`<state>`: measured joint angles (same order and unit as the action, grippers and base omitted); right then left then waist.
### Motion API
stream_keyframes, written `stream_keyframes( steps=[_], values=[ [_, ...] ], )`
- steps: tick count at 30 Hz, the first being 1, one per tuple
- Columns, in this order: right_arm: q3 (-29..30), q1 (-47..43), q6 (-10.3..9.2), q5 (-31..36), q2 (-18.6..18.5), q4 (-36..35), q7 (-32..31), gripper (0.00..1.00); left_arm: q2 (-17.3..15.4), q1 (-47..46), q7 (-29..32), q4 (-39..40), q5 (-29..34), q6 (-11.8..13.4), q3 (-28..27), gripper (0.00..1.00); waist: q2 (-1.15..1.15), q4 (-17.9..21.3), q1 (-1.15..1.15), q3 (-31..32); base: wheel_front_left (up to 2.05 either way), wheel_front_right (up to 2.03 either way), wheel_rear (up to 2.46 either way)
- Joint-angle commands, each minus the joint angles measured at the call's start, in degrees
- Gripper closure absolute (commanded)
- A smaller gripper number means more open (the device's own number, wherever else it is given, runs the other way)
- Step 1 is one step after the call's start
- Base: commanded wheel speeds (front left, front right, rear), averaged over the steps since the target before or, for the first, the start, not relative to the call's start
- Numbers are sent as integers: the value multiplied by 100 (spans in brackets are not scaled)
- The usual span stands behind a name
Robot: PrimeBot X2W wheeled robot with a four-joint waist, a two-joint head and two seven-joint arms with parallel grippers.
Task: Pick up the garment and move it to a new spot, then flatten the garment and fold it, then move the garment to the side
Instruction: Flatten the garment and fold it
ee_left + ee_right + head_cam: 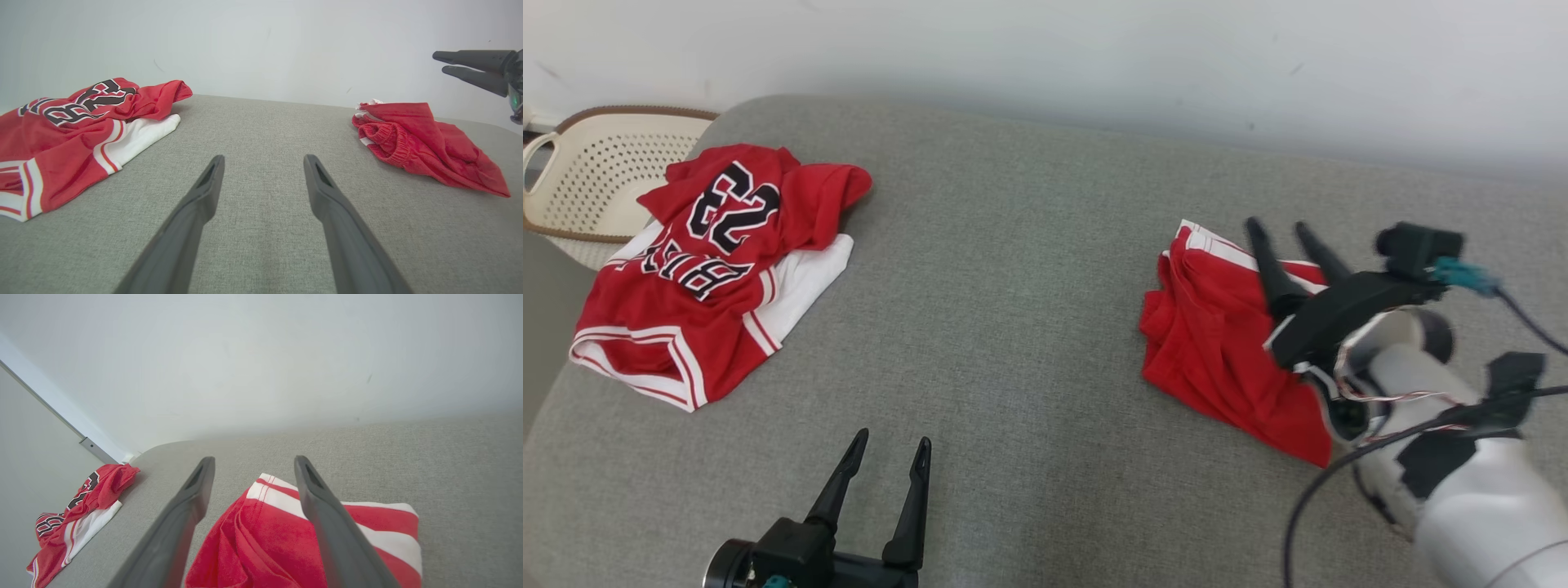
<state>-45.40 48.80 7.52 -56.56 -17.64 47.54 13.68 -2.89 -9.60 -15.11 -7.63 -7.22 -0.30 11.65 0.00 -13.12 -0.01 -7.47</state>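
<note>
Where the head view's lower edge begins, the left gripper sits at seven o'clock, its two dark fingers spread wide with nothing between them, poised over the bare grey cushioned surface. In its own wrist view the left gripper shows the same open gap, with only grey fabric under it.

At four o'clock the pale right forearm reaches in, and the right gripper points toward eleven o'clock with its fingers apart, gripping nothing. They hang over the red garment, which lies bunched and folded on the surface at three o'clock, its white-striped hem toward the far side. From the right wrist view the right gripper straddles that striped hem of the red garment; whether the fingers touch the cloth I cannot tell. The left wrist view shows the fingers raised above the red garment.

Well apart, at nine to ten o'clock, lies a red and white jersey pile with black lettering. Beyond it, at ten o'clock, a cream perforated basket stands just off the surface's edge. A pale wall runs across twelve o'clock.
</note>
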Motion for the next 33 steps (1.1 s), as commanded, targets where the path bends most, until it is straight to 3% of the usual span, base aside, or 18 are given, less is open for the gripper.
stream_keyframes(
  steps=[1, 9, 18, 19, 20, 22, 33],
  values=[
    [77, -83, -6, -14, -180, -95, 69, 0, -4, 79, -6, 5, 43, -9, -34, 0, 0, 71, 1, 64, 0, 0, 0],
    [724, -584, -5, 229, -976, -262, 151, 0, -4, 226, -6, 71, 108, -43, -160, 0, 0, 116, 1, 114, 0, 0, 0],
    [1113, -1128, -6, 645, -760, 101, 155, 0, -4, 246, -6, 95, 155, -78, -268, 0, 0, 130, 1, 89, 0, 0, 0],
    [1108, -1177, -6, 691, -699, 171, 155, 9, -3, 234, -6, 99, 161, -85, -269, 0, 0, 128, 1, 81, 0, 0, 0],
    [1091, -1193, -6, 779, -657, 244, 155, 26, -3, 218, -6, 101, 165, -93, -268, 0, 0, 122, 1, 70, 0, 0, 0],
    [1065, -1184, -6, 948, -576, 362, 155, 100, -4, 180, -6, 104, 169, -95, -253, 0, 0, 103, 1, 42, 0, 0, 0],
    [1385, -1149, -6, 1809, -175, 578, 156, 100, -3, 105, -6, 118, 197, -160, -251, 0, 0, -36, 1, -79, 0, 0, 0]
  ],
)
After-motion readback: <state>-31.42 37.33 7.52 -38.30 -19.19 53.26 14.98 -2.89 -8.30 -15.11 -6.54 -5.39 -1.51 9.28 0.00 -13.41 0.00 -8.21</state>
